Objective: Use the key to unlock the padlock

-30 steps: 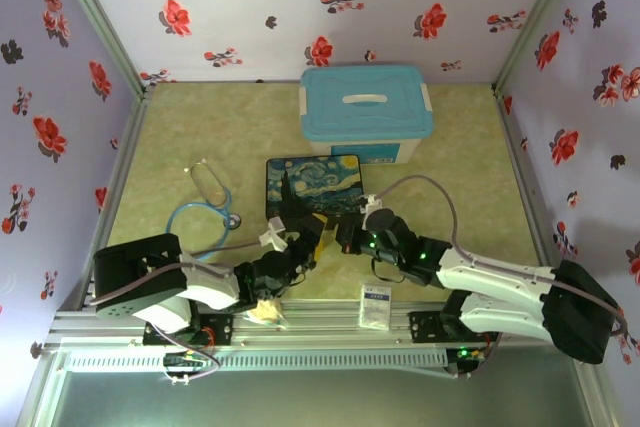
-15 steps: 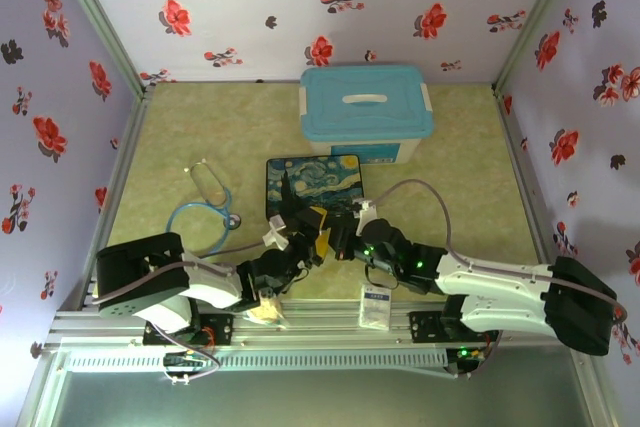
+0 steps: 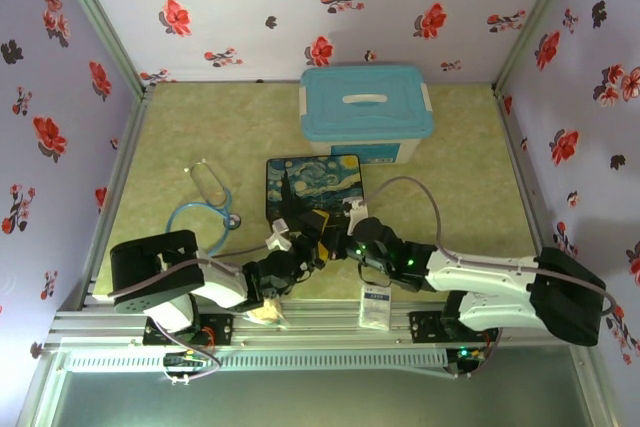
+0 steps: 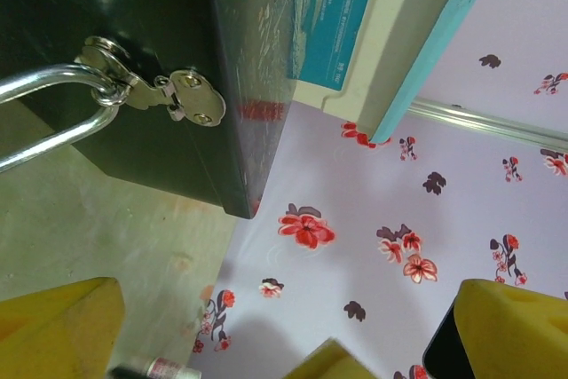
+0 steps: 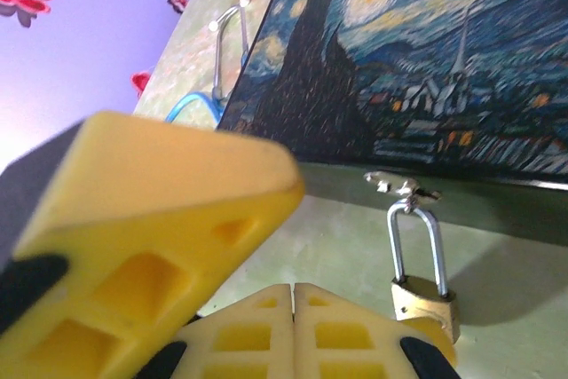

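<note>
Yellow-padded right gripper (image 5: 293,295), pinched closed, sits just beside the padlock (image 5: 426,303); left gripper (image 4: 288,295) is spread wide.

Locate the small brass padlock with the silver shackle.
Right wrist view, lower right: the small brass padlock, hooked through the metal hasp on the dark front wall of the swirly-painted box.
</note>
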You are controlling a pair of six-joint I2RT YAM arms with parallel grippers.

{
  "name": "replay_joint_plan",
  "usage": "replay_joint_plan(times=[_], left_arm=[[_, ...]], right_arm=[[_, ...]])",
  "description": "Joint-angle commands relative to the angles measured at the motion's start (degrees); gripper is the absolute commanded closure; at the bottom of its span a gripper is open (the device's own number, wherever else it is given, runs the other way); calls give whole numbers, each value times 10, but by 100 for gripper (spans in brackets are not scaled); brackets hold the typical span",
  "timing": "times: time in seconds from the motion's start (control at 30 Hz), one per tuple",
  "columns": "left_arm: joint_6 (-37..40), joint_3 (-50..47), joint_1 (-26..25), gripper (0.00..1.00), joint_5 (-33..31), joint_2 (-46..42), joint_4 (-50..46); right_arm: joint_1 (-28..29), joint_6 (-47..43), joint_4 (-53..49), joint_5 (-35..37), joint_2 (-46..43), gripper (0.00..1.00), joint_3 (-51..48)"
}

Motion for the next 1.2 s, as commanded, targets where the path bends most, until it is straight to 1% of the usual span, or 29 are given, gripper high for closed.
replay_joint_plan(times=[0.0,0.17,0.43,0.63,0.73,0.8,0.93,1.1,1.17], left_arm=[[5,6,-2,7,-1,4,29],[8,-1,0,13,-5,4,29],[18,2,1,24,-3,9,29],[33,-1,3,36,-3,4,26],[31,-1,2,40,-3,8,26],[27,-1,2,41,-2,11,25],[22,0,2,48,-1,22,26],[28,0,3,66,1,23,24],[28,-1,2,67,1,23,23]], right_arm=[[9,-5,40,-2,-4,100,-22],[9,-17,-6,2,-27,100,-23],[8,-19,-26,11,-60,100,-40],[9,-18,-35,15,-67,100,-43],[8,-16,-46,29,-74,100,-42],[9,-17,-50,34,-79,100,-40],[8,-22,-59,31,-79,100,-32],[8,-25,-66,36,-87,100,-34],[8,-27,-68,38,-92,100,-35]])
